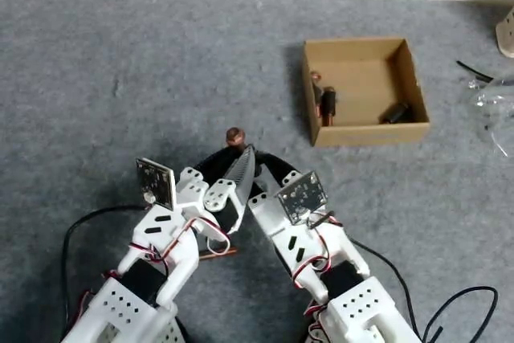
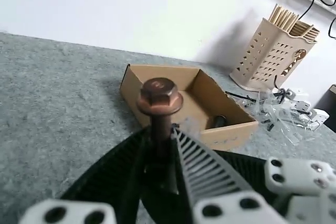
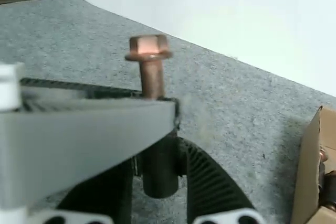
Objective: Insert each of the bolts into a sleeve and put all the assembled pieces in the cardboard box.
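A copper bolt [image 1: 234, 136] stands upright where both arms meet, at the middle of the grey mat. My left gripper [image 2: 160, 132] is shut on the bolt [image 2: 160, 98] just under its hex head. In the right wrist view the bolt [image 3: 149, 51] runs down into a dark sleeve [image 3: 160, 169], and my right gripper [image 3: 160, 156] is shut on that sleeve. The cardboard box [image 1: 409, 78] lies on the mat to the right of the grippers and farther from the arms. It holds an assembled piece [image 1: 328, 106] at its left wall and a dark sleeve [image 1: 393, 112] near its front right corner.
Another copper bolt [image 1: 217, 254] lies on the mat under the left arm. Clear plastic and cables [image 1: 486, 90] lie right of the box. A perforated pen holder [image 2: 273, 45] stands by the wall. Black cables [image 1: 401, 291] trail from the arm bases.
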Controlling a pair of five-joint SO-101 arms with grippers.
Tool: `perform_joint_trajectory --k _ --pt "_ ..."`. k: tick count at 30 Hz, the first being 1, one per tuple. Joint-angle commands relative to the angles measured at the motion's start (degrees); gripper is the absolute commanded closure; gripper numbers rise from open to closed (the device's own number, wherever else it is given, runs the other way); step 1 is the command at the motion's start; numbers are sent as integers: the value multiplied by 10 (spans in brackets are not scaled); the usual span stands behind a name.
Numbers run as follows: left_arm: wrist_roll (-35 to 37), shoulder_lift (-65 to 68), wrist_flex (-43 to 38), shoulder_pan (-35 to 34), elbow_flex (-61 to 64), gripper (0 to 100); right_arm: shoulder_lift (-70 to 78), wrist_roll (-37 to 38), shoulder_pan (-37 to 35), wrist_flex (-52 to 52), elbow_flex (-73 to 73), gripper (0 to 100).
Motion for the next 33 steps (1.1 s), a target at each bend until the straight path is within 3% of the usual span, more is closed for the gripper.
perform_joint_trajectory --k 1,5,7,10,19,22,26,29,33 --pt "4 12 -4 -37 4 858 -10 -10 28 -7 55 994" --pt "18 12 -3 -26 5 654 -10 -10 28 -7 55 994" --pt "40 12 11 -22 0 604 -10 -10 28 -7 55 994" --pt "69 12 34 -35 -17 600 -10 -10 28 -7 55 994" --pt "200 12 40 -198 -63 600 -10 -9 28 -7 55 994" --pt "193 15 39 -223 -56 600 -10 -9 35 -7 53 994" --pt "116 16 39 -223 -33 601 -10 -10 65 -7 52 994" --pt "83 17 40 -225 -27 647 -10 -10 69 -7 52 994" --pt "18 17 41 -226 -26 877 -10 -10 71 -7 54 994"
